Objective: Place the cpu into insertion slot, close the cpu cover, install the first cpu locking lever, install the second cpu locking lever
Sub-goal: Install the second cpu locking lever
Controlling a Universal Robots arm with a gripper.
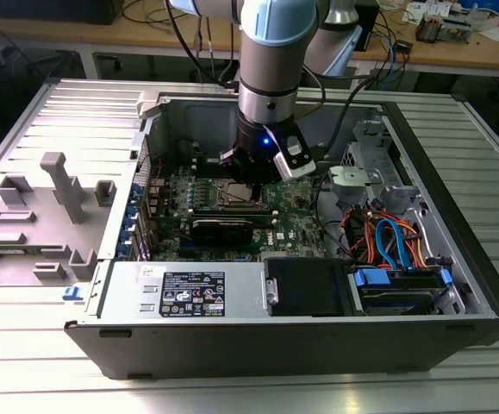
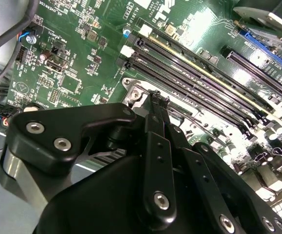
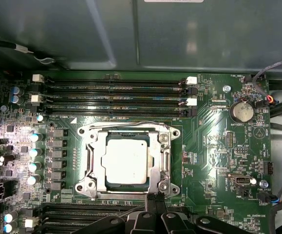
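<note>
Fixtures of grey moulded plastic [image 1: 59,185] stand on the ribbed aluminium table [image 1: 25,345] at the exterior view's left, well apart from the fingers. Next comes the open black and silver computer case [image 1: 335,341], with the green motherboard [image 1: 296,220] lying flat inside it and a silver power supply box [image 1: 189,293] along its near wall. The arm reaches straight down into the case, and the black gripper [image 1: 251,185] hangs just over the board near its middle. In both wrist views the slim black fingers [image 2: 158,161] are drawn together to one narrow point with no gap between them. Whether they pinch anything thin there cannot be told. The gripper's tip [image 3: 153,197] is right at the near edge of the square dark insertion slot [image 3: 126,185]. The flat silver-grey cpu [image 3: 126,161] lies seated in that slot just beyond the fingertips. The thin silvery cpu cover [image 3: 162,161] lies flat around it, the chip showing through its window. A thin wire lever [image 3: 131,125] runs along the cover's edge farthest from the fingers. Beyond that lie four long black memory slots [image 3: 111,97], and a second set of such slots [image 2: 204,83] flanks the fingers. Off to one side of the fingers, a round silver coin battery [image 3: 241,111] sits on the board. At the exterior view's right, well away from the fingers, are a silvery drive cage [image 1: 370,181] and a bundle of orange and blue cables [image 1: 387,237].
</note>
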